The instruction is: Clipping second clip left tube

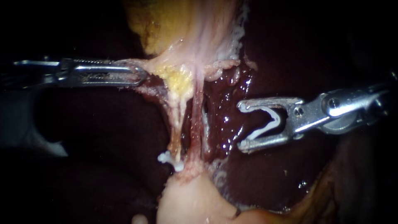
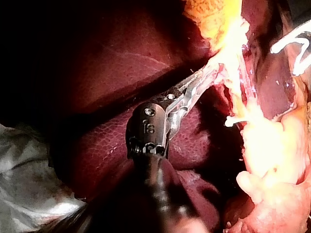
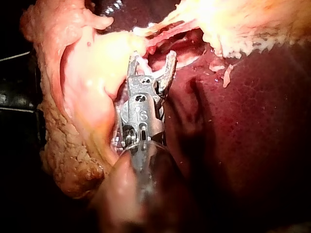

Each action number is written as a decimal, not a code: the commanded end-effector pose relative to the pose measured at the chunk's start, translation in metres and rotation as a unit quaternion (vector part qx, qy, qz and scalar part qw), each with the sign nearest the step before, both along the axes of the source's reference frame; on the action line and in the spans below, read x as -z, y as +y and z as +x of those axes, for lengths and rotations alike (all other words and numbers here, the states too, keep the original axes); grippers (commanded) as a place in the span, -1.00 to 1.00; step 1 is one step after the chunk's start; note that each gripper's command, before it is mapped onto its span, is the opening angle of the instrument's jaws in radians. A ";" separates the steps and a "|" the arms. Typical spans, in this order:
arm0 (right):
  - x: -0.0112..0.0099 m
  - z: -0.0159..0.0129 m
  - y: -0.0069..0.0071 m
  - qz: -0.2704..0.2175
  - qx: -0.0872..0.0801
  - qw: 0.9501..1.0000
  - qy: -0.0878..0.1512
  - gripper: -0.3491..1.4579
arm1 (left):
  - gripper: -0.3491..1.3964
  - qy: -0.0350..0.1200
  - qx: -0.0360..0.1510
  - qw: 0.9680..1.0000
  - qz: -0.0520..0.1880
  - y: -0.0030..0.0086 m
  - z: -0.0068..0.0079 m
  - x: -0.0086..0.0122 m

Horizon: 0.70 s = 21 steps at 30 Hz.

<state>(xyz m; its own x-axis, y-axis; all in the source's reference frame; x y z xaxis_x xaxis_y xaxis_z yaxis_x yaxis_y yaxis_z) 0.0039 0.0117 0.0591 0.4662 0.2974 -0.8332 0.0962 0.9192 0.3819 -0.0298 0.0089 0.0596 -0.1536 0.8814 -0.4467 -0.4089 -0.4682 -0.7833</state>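
Note:
Two tubes run down the middle of the endoscope view: the pale left tube [image 1: 177, 124] and the redder right tube [image 1: 197, 120]. A white clip [image 1: 171, 161] sits across the lower end of the left tube. My left instrument [image 1: 139, 76] comes in from the left, its jaws shut on a fold of pale, fatty tissue [image 1: 166, 68] beside the tubes' upper end and holding it taut. My right instrument [image 1: 241, 125] stands to the right of both tubes and clear of them. Its jaws are wide apart and carry an open white clip [image 1: 267, 121] between them.
Dark red liver [image 1: 103, 137] lies on both sides, with a wet raw patch [image 1: 226, 103] between the tubes and my right instrument. Yellow fat [image 1: 153, 25] hangs above and a pale tissue mass [image 1: 186, 199] lies below. Grey cloth [image 2: 29, 189] lies beside the left shaft.

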 end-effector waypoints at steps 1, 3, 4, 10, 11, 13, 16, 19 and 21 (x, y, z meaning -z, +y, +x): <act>0.0000 0.0000 0.0000 0.000 0.000 1.000 0.000 -0.06 | -1.00 -0.001 0.000 1.000 0.000 0.0000 0.0001 0.0001; 0.0000 0.0000 0.0000 0.000 0.000 1.000 0.000 -0.06 | -1.00 -0.001 -0.001 1.000 0.001 0.0001 0.0003 0.0004; 0.0000 0.0000 0.0000 0.000 0.000 1.000 0.000 -0.06 | -1.00 -0.002 -0.002 1.000 0.002 0.0002 0.0005 0.0006; 0.0000 0.0000 0.0000 0.000 0.000 1.000 0.000 -0.06 | -1.00 0.001 0.011 1.000 0.004 0.0017 0.0031 0.0035; 0.0000 0.0000 0.0000 0.000 0.000 1.000 0.000 -0.06 | -1.00 0.000 0.017 1.000 0.003 0.0022 0.0038 0.0043; 0.0000 0.0000 0.0000 0.000 0.000 1.000 0.000 -0.06 | -1.00 -0.002 0.028 1.000 0.006 0.0029 0.0052 0.0057; 0.0001 0.0000 -0.0001 0.000 0.000 1.000 0.000 -0.06 | -1.00 -0.002 0.037 0.999 0.001 0.0037 0.0069 0.0072; 0.0002 0.0001 -0.0002 0.000 0.000 1.000 0.000 -0.06 | -1.00 -0.003 0.042 0.999 0.002 0.0039 0.0080 0.0078; 0.0003 0.0003 -0.0003 0.000 -0.001 1.000 0.000 -0.06 | -1.00 -0.002 0.042 0.999 0.001 0.0037 0.0082 0.0079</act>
<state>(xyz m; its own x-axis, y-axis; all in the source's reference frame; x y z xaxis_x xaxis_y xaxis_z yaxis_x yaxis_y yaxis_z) 0.0044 0.0113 0.0587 0.4656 0.2990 -0.8330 0.0956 0.9187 0.3832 -0.0216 0.0125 0.0518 -0.0776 0.8926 -0.4440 -0.4441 -0.4297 -0.7862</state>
